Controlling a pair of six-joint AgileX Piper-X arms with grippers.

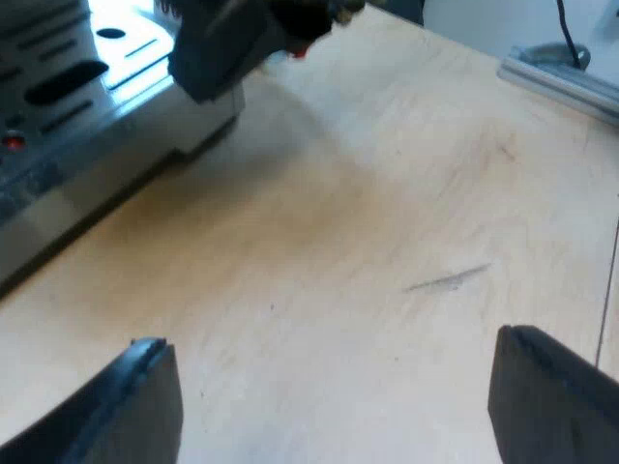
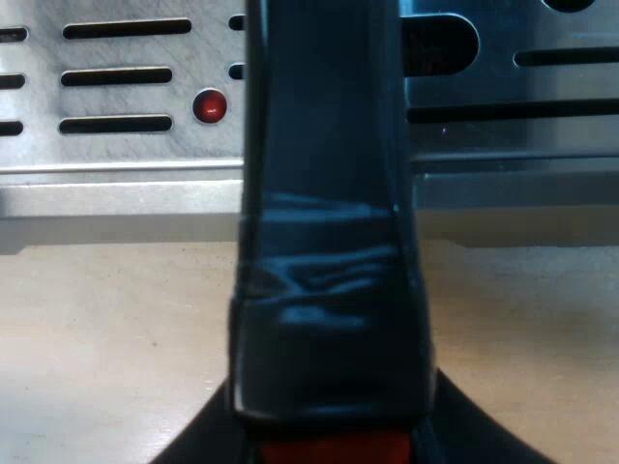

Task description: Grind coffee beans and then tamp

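Handle points from right gripper, closed on its red end, toward machine; left gripper gapes empty.

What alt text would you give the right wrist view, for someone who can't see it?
A dark handle, its red end clamped in the right gripper, runs toward a slotted metal machine that stands on a wooden table.
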